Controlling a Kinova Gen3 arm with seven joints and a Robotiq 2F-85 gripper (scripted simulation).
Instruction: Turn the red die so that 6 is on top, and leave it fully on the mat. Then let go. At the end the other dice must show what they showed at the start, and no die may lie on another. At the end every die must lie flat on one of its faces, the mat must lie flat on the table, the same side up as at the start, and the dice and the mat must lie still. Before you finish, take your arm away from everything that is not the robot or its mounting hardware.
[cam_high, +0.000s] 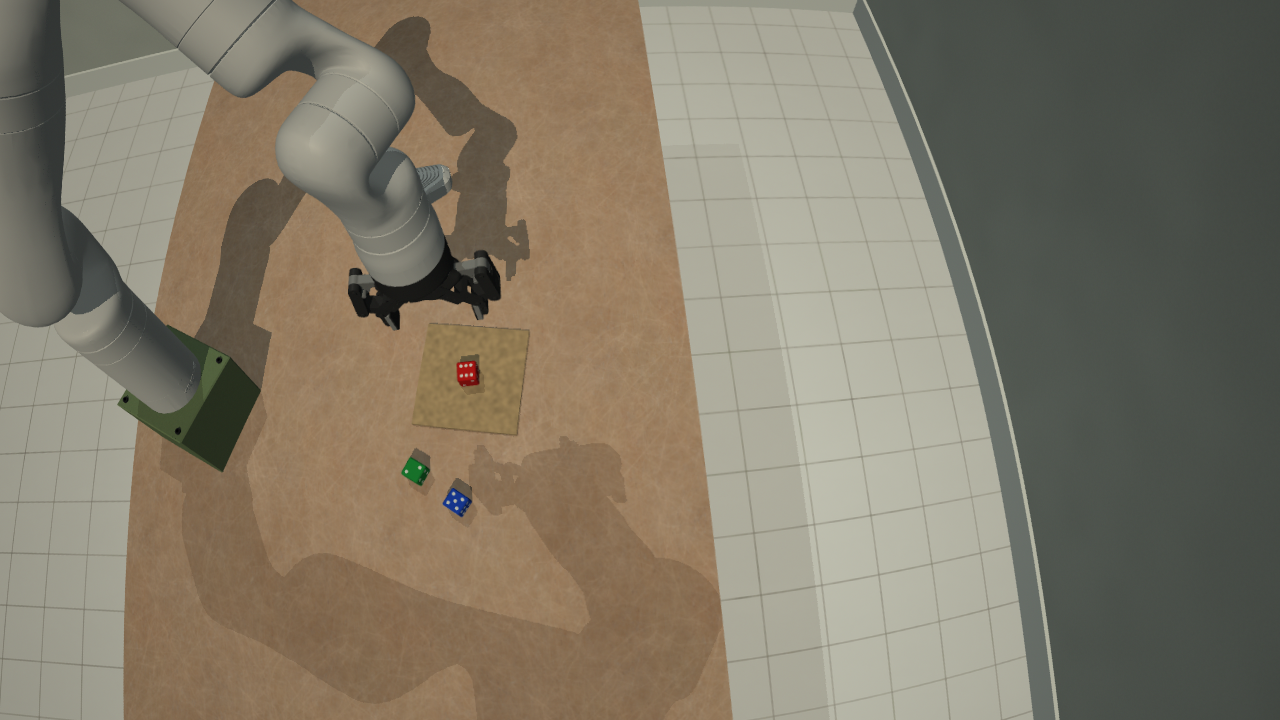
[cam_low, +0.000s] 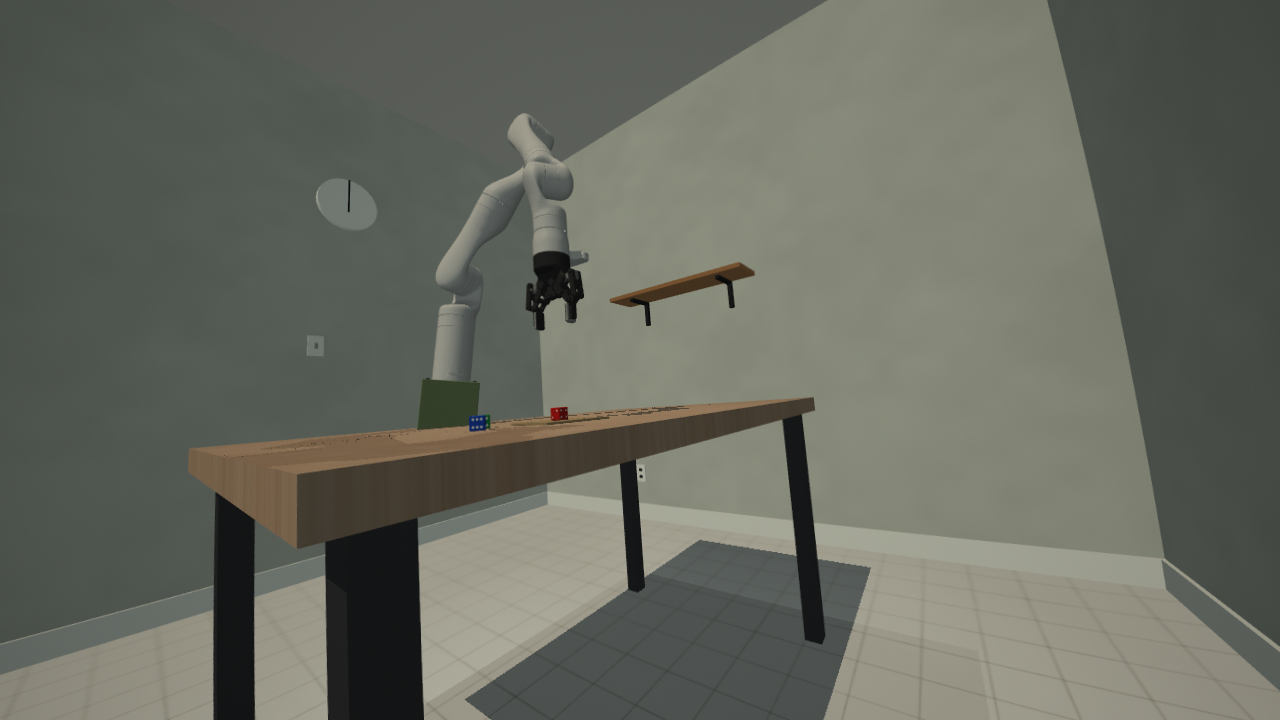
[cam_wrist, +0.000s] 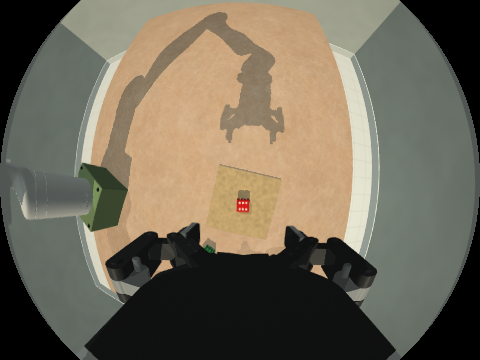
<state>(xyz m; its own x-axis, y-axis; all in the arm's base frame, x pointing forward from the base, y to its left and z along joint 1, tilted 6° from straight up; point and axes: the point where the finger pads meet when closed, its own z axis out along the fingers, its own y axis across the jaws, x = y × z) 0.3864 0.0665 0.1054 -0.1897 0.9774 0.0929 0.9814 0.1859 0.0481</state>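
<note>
A wooden worktop (cam_high: 581, 268) on black legs stands in a grey-green room with a tiled floor, a wall shelf (cam_low: 682, 284) and a round clock (cam_low: 346, 204). On the worktop lies a square tan mat (cam_high: 496, 407), flat, and the red die (cam_high: 467, 372) rests near its middle, well within its edges, with six white pips on its upper face. The green die (cam_high: 415, 470) and the blue die (cam_high: 458, 501) sit off the mat, near each other but apart. The hand (cam_high: 422, 302) hangs high above the worktop, just off the mat's far edge in the top view, spread to its full width and holding nothing.
</note>
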